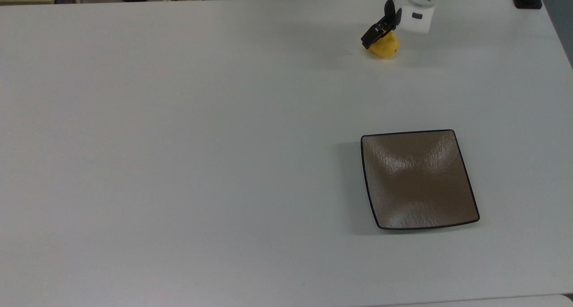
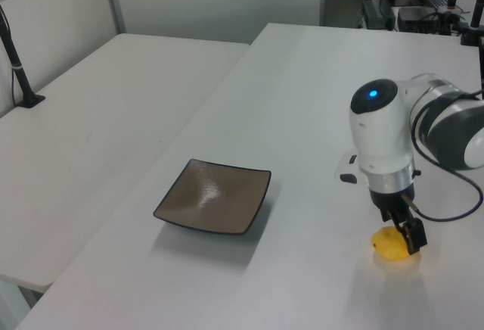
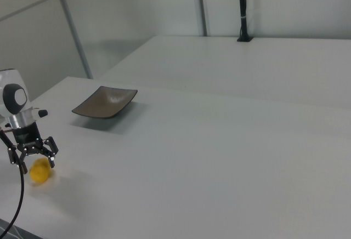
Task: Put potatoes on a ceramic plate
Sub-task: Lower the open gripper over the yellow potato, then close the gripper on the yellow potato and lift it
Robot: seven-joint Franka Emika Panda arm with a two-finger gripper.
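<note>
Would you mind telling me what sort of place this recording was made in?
Most likely a robotics lab or test room. A robot arm with a gripper works over a potato and plate on a plain white table, another bare table stands alongside, and a black clamped pole rises against plain partition walls.

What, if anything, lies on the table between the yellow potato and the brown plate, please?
Nothing: in the top view, the stretch of white table between the potato and the plate is bare. The gripper sits at the potato, on its far side.
</note>
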